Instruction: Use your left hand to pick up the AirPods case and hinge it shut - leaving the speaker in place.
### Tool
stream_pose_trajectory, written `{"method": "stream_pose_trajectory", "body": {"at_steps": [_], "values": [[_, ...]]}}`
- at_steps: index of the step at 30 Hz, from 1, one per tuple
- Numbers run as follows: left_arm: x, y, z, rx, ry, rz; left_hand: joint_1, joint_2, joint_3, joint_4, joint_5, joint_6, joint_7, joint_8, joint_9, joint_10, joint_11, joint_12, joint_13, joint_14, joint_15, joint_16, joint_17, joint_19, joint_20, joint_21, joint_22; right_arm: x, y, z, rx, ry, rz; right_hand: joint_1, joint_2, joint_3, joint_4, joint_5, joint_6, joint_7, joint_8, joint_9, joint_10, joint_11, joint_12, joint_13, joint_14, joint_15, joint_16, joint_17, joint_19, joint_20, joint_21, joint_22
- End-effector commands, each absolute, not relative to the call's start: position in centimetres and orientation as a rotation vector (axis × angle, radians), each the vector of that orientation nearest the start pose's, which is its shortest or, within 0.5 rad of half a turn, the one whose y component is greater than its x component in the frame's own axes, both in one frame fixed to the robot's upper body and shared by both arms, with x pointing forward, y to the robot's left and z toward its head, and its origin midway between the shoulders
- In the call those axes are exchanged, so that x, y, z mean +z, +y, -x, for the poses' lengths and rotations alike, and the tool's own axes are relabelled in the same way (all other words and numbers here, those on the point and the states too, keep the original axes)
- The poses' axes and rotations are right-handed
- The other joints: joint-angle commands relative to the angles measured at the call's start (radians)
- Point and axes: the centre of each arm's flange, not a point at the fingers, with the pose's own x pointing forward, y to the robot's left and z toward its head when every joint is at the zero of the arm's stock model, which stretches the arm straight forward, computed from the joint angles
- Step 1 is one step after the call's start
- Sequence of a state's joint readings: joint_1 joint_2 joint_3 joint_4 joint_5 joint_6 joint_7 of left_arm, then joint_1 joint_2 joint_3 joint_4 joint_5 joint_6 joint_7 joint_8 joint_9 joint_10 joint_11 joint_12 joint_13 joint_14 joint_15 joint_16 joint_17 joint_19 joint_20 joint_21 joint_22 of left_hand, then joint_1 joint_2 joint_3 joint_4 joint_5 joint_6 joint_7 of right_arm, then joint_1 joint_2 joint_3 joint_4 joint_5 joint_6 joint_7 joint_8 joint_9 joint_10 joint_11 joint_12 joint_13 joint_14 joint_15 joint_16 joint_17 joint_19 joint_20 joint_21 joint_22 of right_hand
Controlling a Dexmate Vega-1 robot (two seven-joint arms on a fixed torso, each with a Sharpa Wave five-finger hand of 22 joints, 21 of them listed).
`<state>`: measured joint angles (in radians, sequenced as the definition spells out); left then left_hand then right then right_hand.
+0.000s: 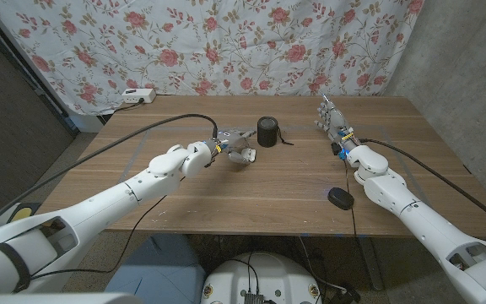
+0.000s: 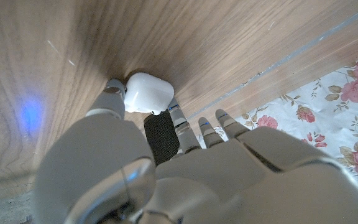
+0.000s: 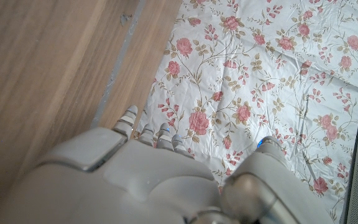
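The white AirPods case [image 2: 148, 93] sits between the thumb and a finger of my left hand [image 1: 234, 150], which is closing on it just over the wooden table [image 1: 251, 190]. In the left wrist view I see no gap at the lid, and I cannot tell whether the case touches the wood. Under the hand's fingers the case [image 1: 248, 155] shows as a pale patch. The black cylindrical speaker [image 1: 267, 132] stands upright just right of and behind the hand, apart from it, and shows again as the speaker [image 2: 161, 137] past the fingers. My right hand [image 1: 334, 118] stands at the far right with fingers up and apart, holding nothing.
A black puck-shaped device [image 1: 339, 198] with a cable lies near the table's front right, beside my right forearm. A white power strip [image 1: 137, 95] sits at the back left corner. A floral cloth [image 1: 226, 42] hangs behind the table.
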<state>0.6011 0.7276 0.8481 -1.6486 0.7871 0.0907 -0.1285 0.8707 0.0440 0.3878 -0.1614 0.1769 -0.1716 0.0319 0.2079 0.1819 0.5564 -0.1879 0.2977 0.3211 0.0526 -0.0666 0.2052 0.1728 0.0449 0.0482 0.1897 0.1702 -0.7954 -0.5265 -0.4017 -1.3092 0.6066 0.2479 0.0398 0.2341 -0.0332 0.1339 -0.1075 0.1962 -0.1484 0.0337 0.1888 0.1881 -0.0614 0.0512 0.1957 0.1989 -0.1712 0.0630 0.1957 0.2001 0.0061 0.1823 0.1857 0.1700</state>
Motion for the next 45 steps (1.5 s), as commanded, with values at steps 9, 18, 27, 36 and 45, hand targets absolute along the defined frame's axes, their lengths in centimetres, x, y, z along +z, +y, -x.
{"method": "stream_pose_trajectory", "body": {"at_steps": [9,18,27,36,45], "values": [[-1.8,15.0,-62.2,-0.157,-0.689,-1.728,0.040,0.006,0.009,-0.002,-0.001,-0.044,-0.022,0.008,0.000,0.083,-0.021,0.022,0.017,0.058,-0.027,0.012,0.004,0.027,-0.002,0.006,0.001,-1.0,-27.9,-65.6,0.241,-0.589,0.032,0.000,0.006,0.003,-0.005,-0.002,-0.004,-0.003,0.008,0.006,-0.013,0.001,0.003,0.003,-0.027,-0.009,0.002,0.002,-0.012,0.002,-0.002,0.001],[-1.0,16.2,-61.7,-0.139,-0.684,-1.674,0.047,0.008,0.009,-0.002,0.000,-0.041,-0.024,0.006,0.000,0.087,-0.023,0.022,0.020,0.062,-0.026,0.010,0.004,0.029,0.001,0.005,0.001,-1.1,-27.8,-65.5,0.239,-0.592,0.055,-0.001,0.007,0.002,-0.005,-0.002,-0.006,0.002,0.007,0.006,-0.015,0.005,0.003,0.003,-0.029,-0.008,0.003,0.002,-0.014,0.001,-0.001,0.001],[-0.7,16.6,-61.0,-0.132,-0.713,-1.614,0.047,0.010,0.005,0.003,-0.001,-0.028,-0.023,0.005,0.000,0.089,-0.021,0.019,0.026,0.063,-0.023,0.005,0.004,0.033,0.004,0.005,0.001,-0.9,-27.3,-65.4,0.250,-0.590,0.059,0.006,0.009,0.003,-0.009,-0.002,-0.015,0.005,0.006,0.006,-0.025,0.014,0.001,0.003,-0.039,-0.006,0.001,0.002,-0.024,0.002,-0.003,0.001],[-0.8,16.4,-60.6,-0.158,-0.727,-1.567,0.046,0.011,0.001,0.005,-0.002,-0.020,-0.025,0.004,0.000,0.091,-0.020,0.018,0.030,0.062,-0.022,0.002,0.004,0.033,0.005,0.004,0.001,-1.1,-27.0,-65.3,0.255,-0.584,0.061,0.011,0.012,0.006,-0.011,-0.002,-0.014,0.008,0.007,0.006,-0.026,0.016,0.002,0.003,-0.042,-0.004,0.001,0.002,-0.027,0.003,-0.002,0.001],[-0.8,16.0,-59.7,-0.147,-0.765,-1.526,0.048,0.012,-0.002,0.006,-0.002,-0.007,-0.031,0.004,0.001,0.093,-0.018,0.015,0.035,0.063,-0.020,-0.002,0.004,0.034,0.005,0.003,0.001,-1.2,-27.1,-64.9,0.256,-0.590,0.057,0.016,0.016,0.008,-0.013,-0.002,-0.009,0.012,0.009,0.006,-0.025,0.024,0.003,0.003,-0.042,-0.004,0.002,0.002,-0.028,0.003,-0.001,0.001]]}}
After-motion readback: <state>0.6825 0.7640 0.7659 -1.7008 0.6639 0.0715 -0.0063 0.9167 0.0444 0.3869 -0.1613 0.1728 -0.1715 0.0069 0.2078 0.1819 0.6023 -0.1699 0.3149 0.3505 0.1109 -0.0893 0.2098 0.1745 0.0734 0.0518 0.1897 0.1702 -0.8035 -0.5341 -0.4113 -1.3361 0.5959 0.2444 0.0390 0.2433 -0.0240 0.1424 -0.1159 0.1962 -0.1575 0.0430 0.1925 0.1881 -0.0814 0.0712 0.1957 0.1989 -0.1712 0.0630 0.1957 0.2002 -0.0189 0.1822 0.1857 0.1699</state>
